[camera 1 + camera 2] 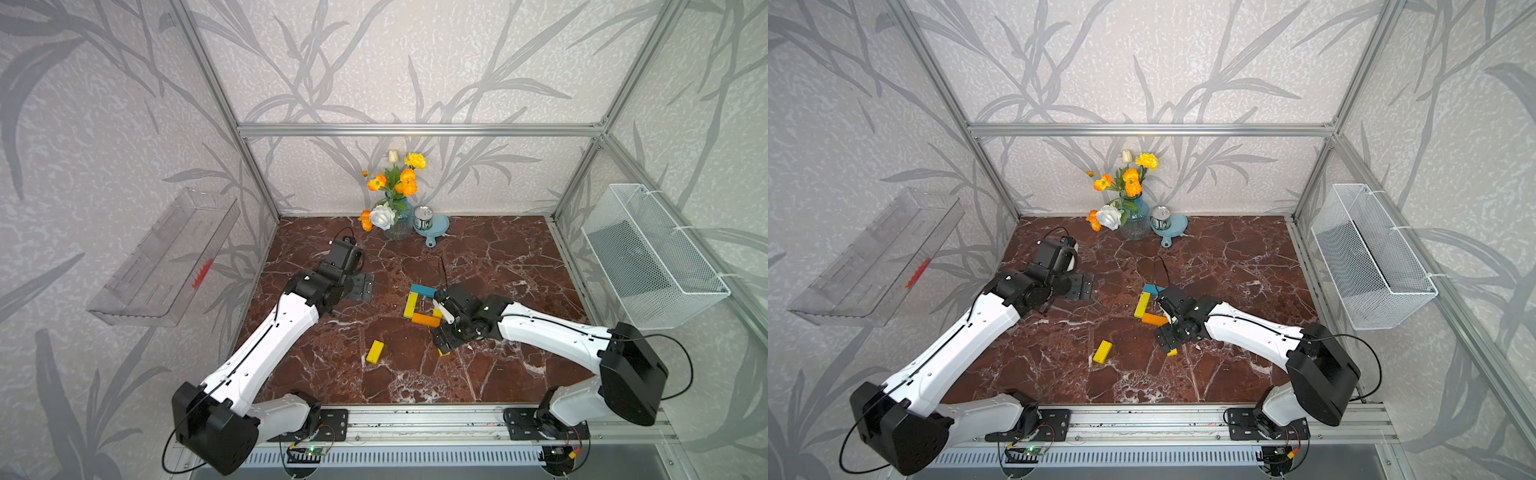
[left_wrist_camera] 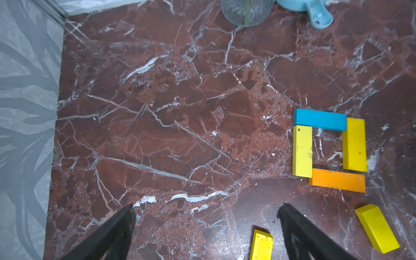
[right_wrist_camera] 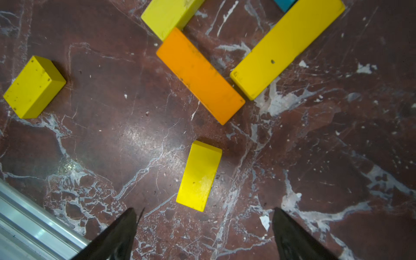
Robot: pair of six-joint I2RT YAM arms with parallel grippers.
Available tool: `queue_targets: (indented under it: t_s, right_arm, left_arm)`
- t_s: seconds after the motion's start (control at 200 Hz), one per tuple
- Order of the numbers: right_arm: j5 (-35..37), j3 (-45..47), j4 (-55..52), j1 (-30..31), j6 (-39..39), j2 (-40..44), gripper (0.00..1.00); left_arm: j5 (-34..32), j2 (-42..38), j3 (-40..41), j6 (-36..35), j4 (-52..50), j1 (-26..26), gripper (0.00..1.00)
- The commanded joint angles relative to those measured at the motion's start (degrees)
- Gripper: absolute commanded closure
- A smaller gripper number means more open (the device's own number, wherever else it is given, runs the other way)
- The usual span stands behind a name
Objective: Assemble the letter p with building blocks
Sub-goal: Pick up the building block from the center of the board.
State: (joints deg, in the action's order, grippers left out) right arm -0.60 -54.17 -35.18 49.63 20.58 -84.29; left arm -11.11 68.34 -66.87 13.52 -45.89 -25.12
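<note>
Plainly, the right jaws stood wide apart and held nothing, hanging over the bench at the end of the right arm. In the right wrist view a loose yellow block lay flat on the marble just ahead of the two dark fingertips. It was in line with the gap between them but touched neither, its long side turned a little off their line. In both top views only one end of that block showed from under the wrist. Just beyond it lay the square of four blocks. The blue block ran along the far side, with the left yellow block butting under one end and the right yellow block against the other. The orange block closed the near side, touching the left yellow block and lying just beside the right one. The other loose yellow block lay alone, apart from the square, toward the robot's left and nearer the robot. The left jaws were also wide apart and empty, on the left arm over the left side of the bench, well apart from every block.
</note>
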Motion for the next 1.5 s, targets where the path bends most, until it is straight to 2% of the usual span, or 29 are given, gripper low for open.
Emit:
queue_targets:
  t_s: [0.0,0.345,0.81,1.12,1.38,1.44,1.48,1.5]
  right_arm:
    - [2.98,1.02,-1.11,1.48,2.99,-1.37,0.07]
    - [3.55,2.29,1.67,2.4,5.88,-5.83,0.11]
    - [1.19,0.12,4.44,2.66,5.79,-11.88,0.29]
    - [0.29,-1.31,4.12,3.17,5.95,-13.18,0.52]
    - [1.14,-2.98,1.76,4.37,6.83,-13.18,0.8]
    - [1.55,-3.74,1.0,4.9,7.42,-12.93,0.89]
    - [1.57,-4.46,0.31,5.16,7.92,-12.79,0.99]
    - [1.65,-4.97,-0.07,5.34,8.3,-12.76,1.0]
  left_arm:
    - [1.27,-0.31,-0.79,-1.01,1.23,0.75,0.0]
    - [3.01,-0.24,-0.55,-2.49,3.17,1.53,0.0]
    - [3.4,-0.31,-0.2,-2.72,3.3,1.92,0.0]
    - [3.91,-0.22,-0.01,-2.7,3.37,1.96,0.0]
    - [4.12,-0.7,-0.15,-2.63,3.35,1.93,0.0]
    - [4.25,-0.83,-0.15,-2.78,3.35,1.92,0.0]
    - [4.26,-1.07,-0.27,-2.76,3.2,1.92,0.0]
    - [4.26,-1.14,-0.32,-2.78,3.15,1.95,0.0]
